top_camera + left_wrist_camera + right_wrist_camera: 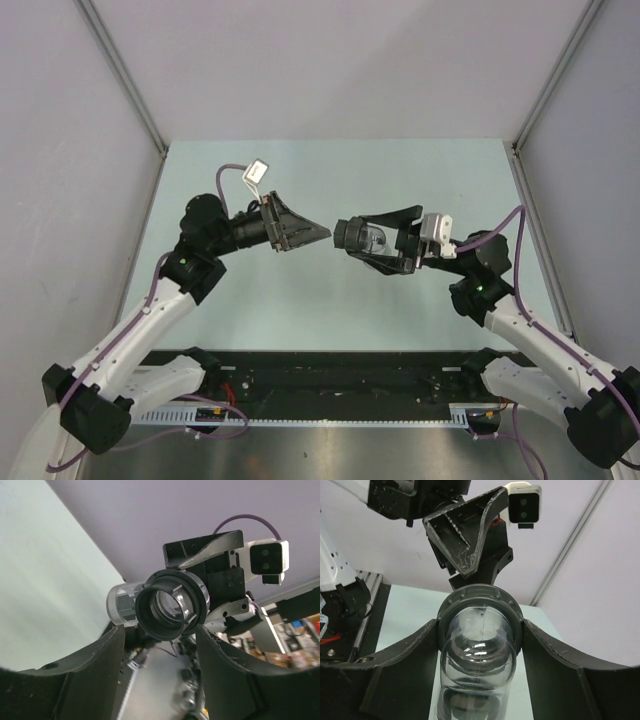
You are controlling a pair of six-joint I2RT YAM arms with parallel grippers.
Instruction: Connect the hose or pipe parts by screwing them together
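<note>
Right hand (352,238) tight around a clear-grey ribbed cylinder (477,645), black-ringed at its end; left hand (318,235) apparently open, empty.

1 cylinder (477,645)

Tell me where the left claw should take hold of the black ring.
Pinch the black ring across its outer rim, coming head-on along the axis of the clear pipe. It sits at the tip of the right claw, open face toward the left claw, rim exposed.
</note>
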